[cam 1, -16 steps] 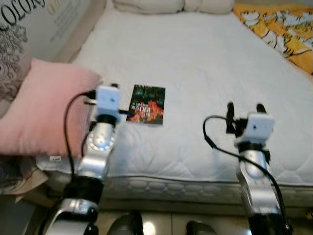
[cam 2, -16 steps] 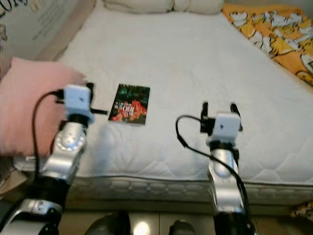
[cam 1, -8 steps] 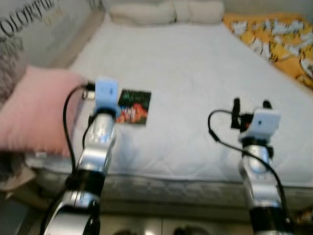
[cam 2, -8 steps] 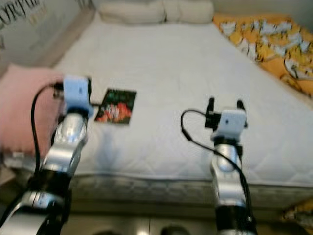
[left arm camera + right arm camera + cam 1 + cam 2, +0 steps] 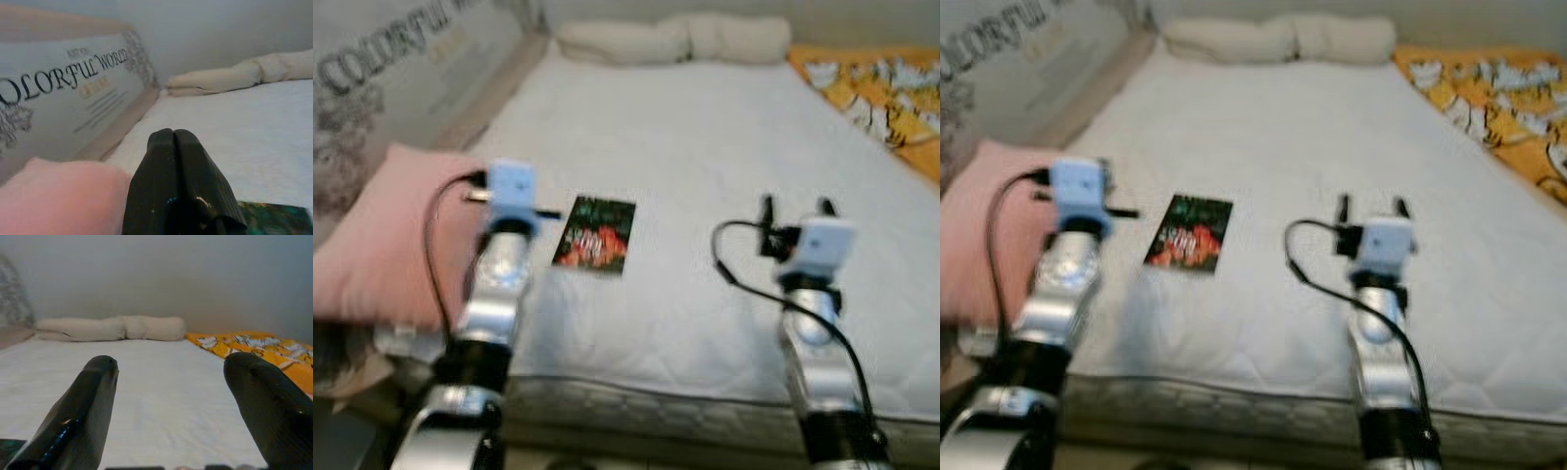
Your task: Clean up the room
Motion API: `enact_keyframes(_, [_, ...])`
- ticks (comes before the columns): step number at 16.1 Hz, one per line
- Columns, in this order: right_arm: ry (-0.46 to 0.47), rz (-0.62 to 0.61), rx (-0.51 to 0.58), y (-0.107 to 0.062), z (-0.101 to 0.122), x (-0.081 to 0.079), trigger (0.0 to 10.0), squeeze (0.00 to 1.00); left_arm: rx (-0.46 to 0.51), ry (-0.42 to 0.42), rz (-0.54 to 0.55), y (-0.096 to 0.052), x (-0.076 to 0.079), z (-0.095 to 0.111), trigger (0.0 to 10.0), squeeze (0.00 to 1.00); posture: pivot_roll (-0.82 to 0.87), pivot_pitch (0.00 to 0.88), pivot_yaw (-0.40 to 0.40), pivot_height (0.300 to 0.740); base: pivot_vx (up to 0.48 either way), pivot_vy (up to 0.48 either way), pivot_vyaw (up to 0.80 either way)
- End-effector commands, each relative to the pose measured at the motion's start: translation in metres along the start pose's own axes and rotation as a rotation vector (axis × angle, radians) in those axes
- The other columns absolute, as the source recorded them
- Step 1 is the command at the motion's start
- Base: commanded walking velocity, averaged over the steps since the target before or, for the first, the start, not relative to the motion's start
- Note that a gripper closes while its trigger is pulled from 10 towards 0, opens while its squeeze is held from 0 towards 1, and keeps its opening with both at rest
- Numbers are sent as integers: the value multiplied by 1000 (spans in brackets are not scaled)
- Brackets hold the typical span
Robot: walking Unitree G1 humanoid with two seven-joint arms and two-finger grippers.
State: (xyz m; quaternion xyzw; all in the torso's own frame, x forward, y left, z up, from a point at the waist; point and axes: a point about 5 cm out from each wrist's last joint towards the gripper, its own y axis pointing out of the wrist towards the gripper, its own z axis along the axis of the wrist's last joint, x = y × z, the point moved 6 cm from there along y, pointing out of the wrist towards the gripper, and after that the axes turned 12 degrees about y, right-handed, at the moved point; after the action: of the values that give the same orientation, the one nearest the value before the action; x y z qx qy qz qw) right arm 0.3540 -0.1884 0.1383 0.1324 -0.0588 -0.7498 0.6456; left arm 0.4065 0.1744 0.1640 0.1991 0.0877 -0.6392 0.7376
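Observation:
A small dark book (image 5: 595, 235) with a red and green cover lies flat on the white mattress (image 5: 705, 147). My left gripper (image 5: 173, 133) is shut with nothing in it, held well above the mattress. It hovers between the book and a pink pillow (image 5: 382, 235) at the bed's left edge. The book's corner (image 5: 274, 220) shows just past the shut fingers. My right gripper (image 5: 795, 206) stands open over the bare mattress to the right of the book, with its two fingers (image 5: 83, 406) wide apart.
Cream pillows (image 5: 675, 39) lie along the far end of the bed. An orange patterned blanket (image 5: 881, 98) covers the far right. A printed panel with lettering (image 5: 391, 88) runs along the left side. The mattress's front edge (image 5: 656, 401) is close to me.
The whole picture has shifted, so the camera has moved. Book and pillow keep their places relative to each other, both grippers have moved up and a little across, and neither gripper has changed state.

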Motion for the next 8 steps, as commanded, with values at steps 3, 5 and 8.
enact_keyframes(3, [-14,-27,3,1,2,11,10000,0,1,-8,-19,0,10,3,10000,0,-73,16,34,736,454,0,0])
enact_keyframes(5, [121,-56,-99,-10,-23,25,10000,0,-123,-111,-102,-25,9,-47,10000,1000,-73,0,24,736,232,0,0])
enact_keyframes(8, [230,-31,-163,-9,-34,31,10000,0,-211,-43,-165,-42,14,-75,10000,1000,-49,0,18,736,0,0,0])
